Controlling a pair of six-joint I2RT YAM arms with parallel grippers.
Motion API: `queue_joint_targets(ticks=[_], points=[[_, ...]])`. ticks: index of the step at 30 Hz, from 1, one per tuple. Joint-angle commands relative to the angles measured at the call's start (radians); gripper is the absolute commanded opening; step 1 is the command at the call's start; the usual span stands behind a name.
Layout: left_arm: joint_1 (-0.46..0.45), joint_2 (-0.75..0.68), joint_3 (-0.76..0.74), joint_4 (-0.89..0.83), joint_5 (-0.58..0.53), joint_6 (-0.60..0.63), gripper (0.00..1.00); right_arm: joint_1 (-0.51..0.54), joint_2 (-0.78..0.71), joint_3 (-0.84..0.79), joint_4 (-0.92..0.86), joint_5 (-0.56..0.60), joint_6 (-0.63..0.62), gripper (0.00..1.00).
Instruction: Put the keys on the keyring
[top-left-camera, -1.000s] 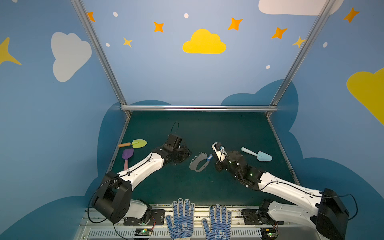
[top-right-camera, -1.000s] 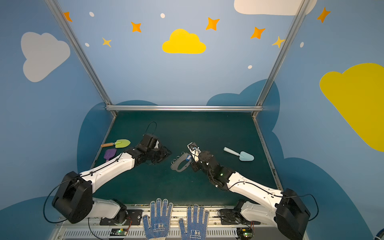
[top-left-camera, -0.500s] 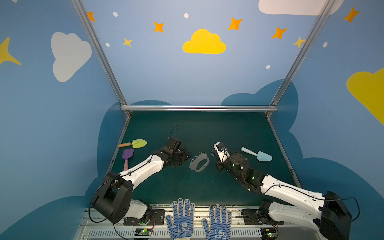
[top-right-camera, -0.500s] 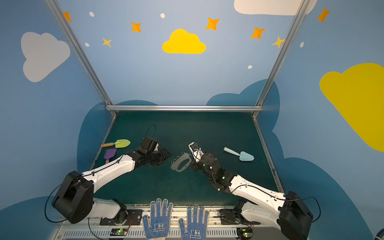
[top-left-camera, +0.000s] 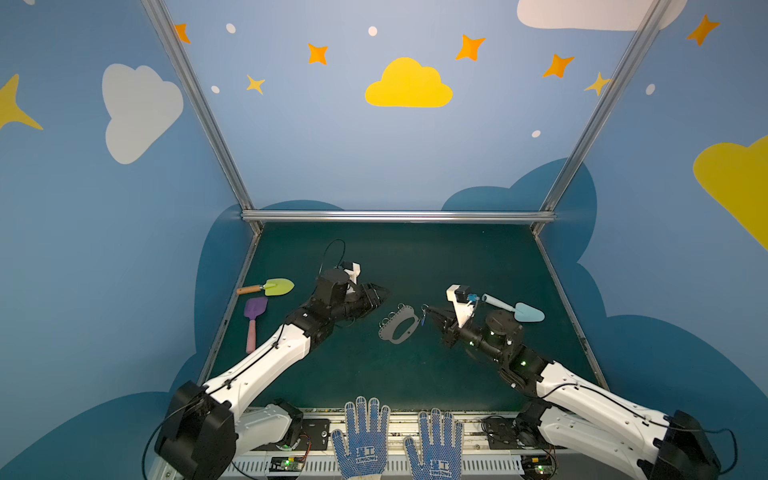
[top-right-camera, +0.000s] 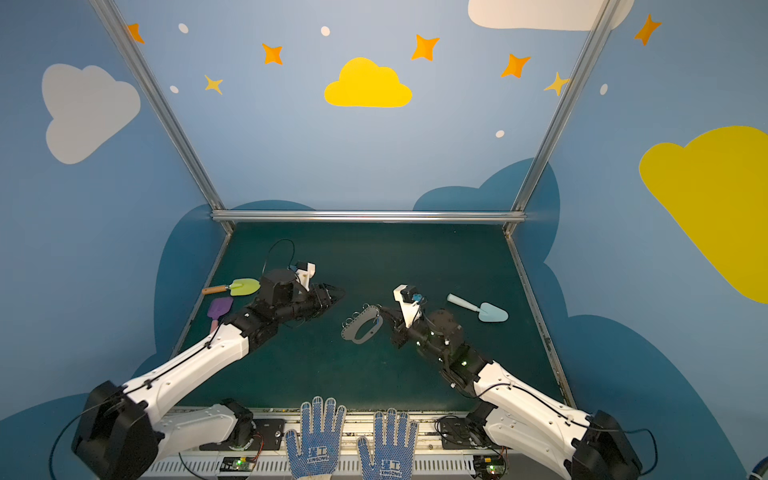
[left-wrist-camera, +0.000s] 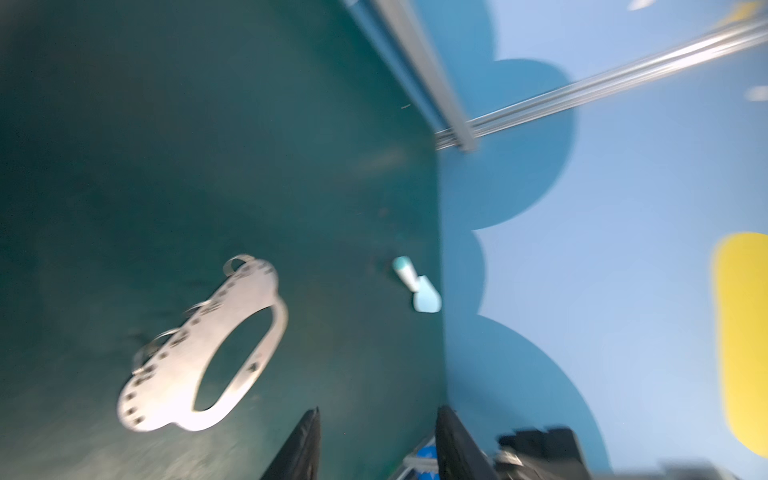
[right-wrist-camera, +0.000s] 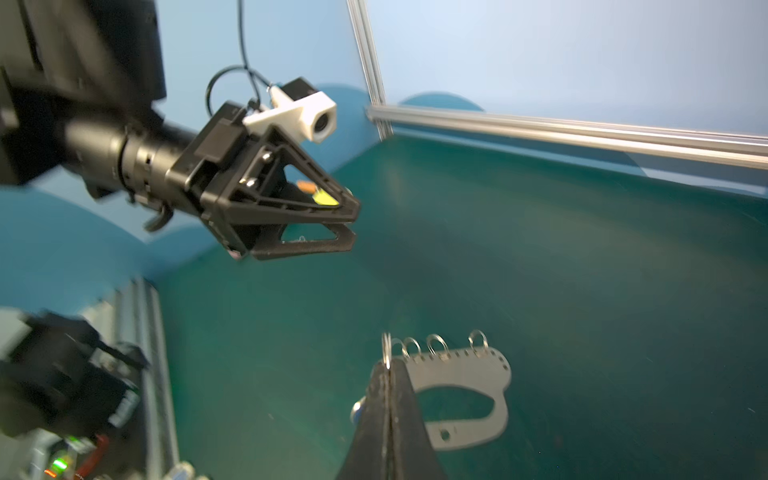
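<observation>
The keyring (top-left-camera: 398, 328), a flat grey plate with an oval cutout and little wire rings, lies flat on the green mat in both top views (top-right-camera: 360, 327). My right gripper (top-left-camera: 428, 309) is shut just to its right. A wire ring (right-wrist-camera: 387, 348) sticks out of its tips and a bit of the blue tag of the keys (top-left-camera: 423, 321) hangs beside them (right-wrist-camera: 357, 409). My left gripper (top-left-camera: 380, 293) hovers left of the plate, open, with nothing between its fingers (left-wrist-camera: 305, 446). The plate (left-wrist-camera: 199, 353) lies off to one side of them.
A pale blue toy spade (top-left-camera: 519, 311) lies behind the right arm. A yellow-green trowel (top-left-camera: 272, 286) and a purple spade (top-left-camera: 253, 316) lie near the left wall. Two dotted gloves (top-left-camera: 365, 436) sit at the front edge. Metal rails border the mat.
My right arm has drawn back a little to the right, still shut on the keys. My left gripper has shifted slightly toward the back. The keyring has not moved.
</observation>
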Motion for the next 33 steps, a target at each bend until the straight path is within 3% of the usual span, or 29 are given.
queue_joint_targets(ticks=[1,4,10,21,33], points=[[0.003,-0.045,0.018,0.090,0.075,0.063,0.50,-0.064,-0.016,-0.002,0.139,-0.231,0.193,0.00],[0.002,-0.051,0.036,0.118,0.140,0.086,0.56,-0.091,-0.006,0.018,0.181,-0.315,0.263,0.00],[-0.018,-0.039,0.062,0.164,0.224,0.107,0.53,-0.112,0.021,0.037,0.271,-0.404,0.369,0.00],[-0.110,-0.021,0.141,0.129,0.289,0.193,0.42,-0.130,0.078,0.033,0.446,-0.447,0.511,0.00],[-0.151,-0.002,0.175,0.092,0.282,0.234,0.38,-0.135,0.078,0.031,0.480,-0.454,0.546,0.00]])
